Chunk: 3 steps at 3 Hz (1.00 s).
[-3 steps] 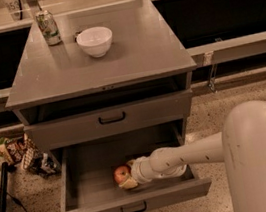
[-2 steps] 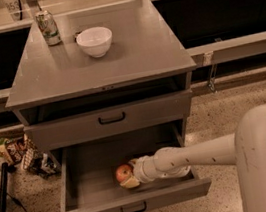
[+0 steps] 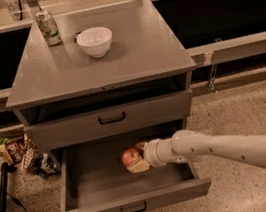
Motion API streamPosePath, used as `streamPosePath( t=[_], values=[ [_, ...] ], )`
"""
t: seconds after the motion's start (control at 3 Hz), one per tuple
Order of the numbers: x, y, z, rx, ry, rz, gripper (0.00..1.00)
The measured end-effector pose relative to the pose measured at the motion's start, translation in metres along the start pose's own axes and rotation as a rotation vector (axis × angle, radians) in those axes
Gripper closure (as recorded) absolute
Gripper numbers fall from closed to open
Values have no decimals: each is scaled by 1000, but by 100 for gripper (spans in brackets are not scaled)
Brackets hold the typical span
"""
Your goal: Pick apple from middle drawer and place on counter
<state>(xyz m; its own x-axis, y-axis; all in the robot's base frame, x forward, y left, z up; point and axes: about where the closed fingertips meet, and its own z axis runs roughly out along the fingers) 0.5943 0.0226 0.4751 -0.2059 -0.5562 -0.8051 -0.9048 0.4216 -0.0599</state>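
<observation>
Inside the middle drawer (image 3: 100, 182): the gripper (image 3: 137, 157) sits low over the grey tray floor. It is a little right of centre and nearer the back wall than the flat front with its small black handle.
Gripper state: narrow, clamped on the apple (image 3: 130, 156). One pale finger (image 3: 138, 167) lies against the fruit's near underside, and the other against its far upper side.
Apple: red with a yellowish patch, held right at the fingertips on the gripper's picture-left end. Whether it rests on the drawer floor or hangs just clear of it cannot be told.
Arm (image 3: 221, 146): white and nearly level, it reaches in from the lower right across the drawer's right wall. A round cuff sits directly behind the gripper, and the segments thicken toward the picture's edge.
Upper drawer front (image 3: 149, 111): directly above the gripper, flush with the cabinet, with a black handle like the one below.
Counter (image 3: 135, 59): higher still, a smooth grey slab with a thin overhanging edge, well apart from the gripper.
White bowl (image 3: 95, 41): on the counter, above the gripper and slightly picture-left of it.
Can (image 3: 49, 27): on the counter's far left corner, beyond the bowl from the gripper. It has green and silver printing, but the words cannot be read.
Wrappers (image 3: 24, 154): crumpled on the speckled floor (image 3: 239, 105), far picture-left of the gripper beside the cabinet. Their lettering is illegible.
</observation>
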Motion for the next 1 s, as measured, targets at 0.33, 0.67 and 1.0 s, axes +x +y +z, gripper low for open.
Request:
streamPosePath(
  t=[0.33,0.67,1.0],
  values=[
    [-23,-8,-41,-68,-17,-18,100],
    [-23,-2,-40,-86,-14,-12,100],
    [-26,-3,-44,-86,-16,19,100]
  ],
)
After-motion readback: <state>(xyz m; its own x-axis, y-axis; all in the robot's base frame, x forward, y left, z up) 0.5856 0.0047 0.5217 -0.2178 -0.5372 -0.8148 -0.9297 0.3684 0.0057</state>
